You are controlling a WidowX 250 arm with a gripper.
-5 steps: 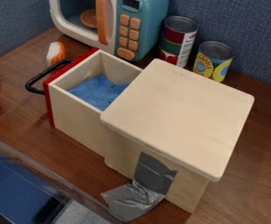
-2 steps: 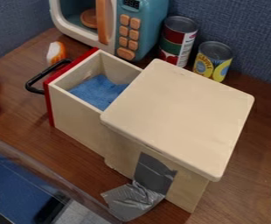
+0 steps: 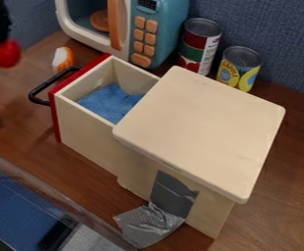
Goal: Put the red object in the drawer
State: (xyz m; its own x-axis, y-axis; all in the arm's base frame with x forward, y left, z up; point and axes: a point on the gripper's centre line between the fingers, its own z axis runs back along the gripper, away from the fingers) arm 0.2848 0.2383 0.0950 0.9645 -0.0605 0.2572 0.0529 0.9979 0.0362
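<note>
Cloth (image 3: 109, 102) in drawer (image 3: 86, 135), cans (image 3: 200, 46) behind cabinet (image 3: 200, 130)

On the yellow can (image 3: 239, 71), at far side to the right, the letters "APP" are readable. Digits on the microwave (image 3: 163, 29) display (image 3: 147, 5) are unclear.

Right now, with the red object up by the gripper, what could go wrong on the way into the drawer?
The red object hangs below the gripper, so it might slip and land outside the drawer.
Carried too low, it could knock the black handle or red front.
Overshooting could set it on the wooden top, which covers the drawer's rear.
</note>
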